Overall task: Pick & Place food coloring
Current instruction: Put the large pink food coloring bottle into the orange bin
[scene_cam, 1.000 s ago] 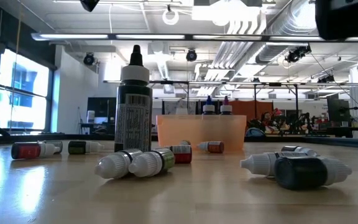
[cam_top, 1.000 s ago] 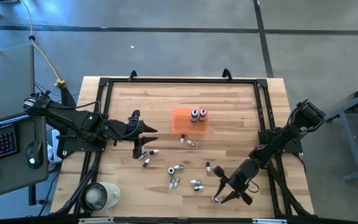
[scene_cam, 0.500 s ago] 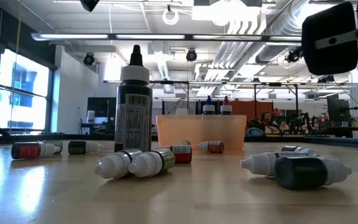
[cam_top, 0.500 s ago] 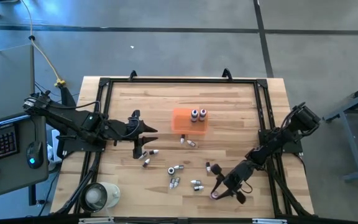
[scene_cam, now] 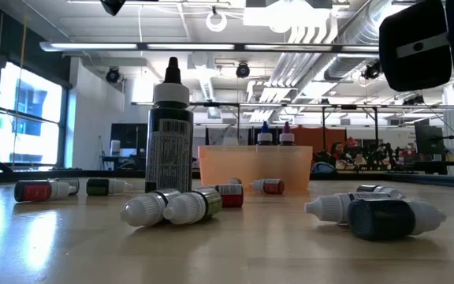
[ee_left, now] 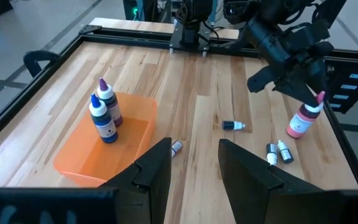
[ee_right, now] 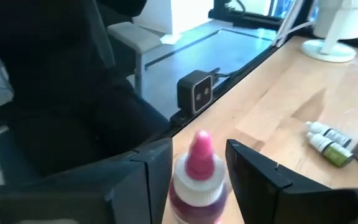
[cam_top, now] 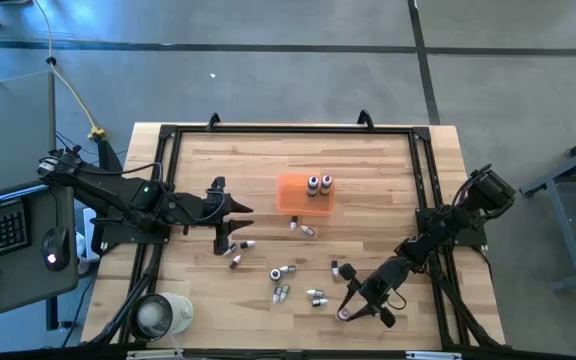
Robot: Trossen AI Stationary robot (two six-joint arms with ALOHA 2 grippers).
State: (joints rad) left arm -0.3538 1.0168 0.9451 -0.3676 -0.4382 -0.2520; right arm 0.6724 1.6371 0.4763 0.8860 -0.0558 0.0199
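The food coloring is several small dropper bottles. Most lie scattered on the wooden table [cam_top: 283,272] [scene_cam: 172,207]. Two stand in the orange tray [cam_top: 303,193] [ee_left: 104,118]. A pink-capped bottle [ee_right: 194,168] [ee_left: 301,121] stands upright near the table's near-right corner [cam_top: 346,316]. My right gripper [ee_right: 197,174] [cam_top: 361,300] is open, one finger on each side of this bottle. My left gripper [ee_left: 194,171] [cam_top: 236,212] is open above the table, left of the tray, and touches nothing. My right gripper's fingers [ee_right: 253,171] come level at the pink bottle's shoulder [ee_right: 211,182], one on each side. The bottle stands upright on the table. Whether the fingers touch it, I cannot tell.
A tall black bottle [scene_cam: 170,130] stands upright among the lying ones. A white round cup [cam_top: 158,315] sits at the near-left corner. A black frame [cam_top: 423,190] runs around the table. A dark part of the right arm [scene_cam: 424,43] hangs at the low view's upper right.
My right gripper has moved a little toward the table's left and down, closing in around the pink bottle; in the low view it has come down into the upper right. The bottles have stayed where they were.
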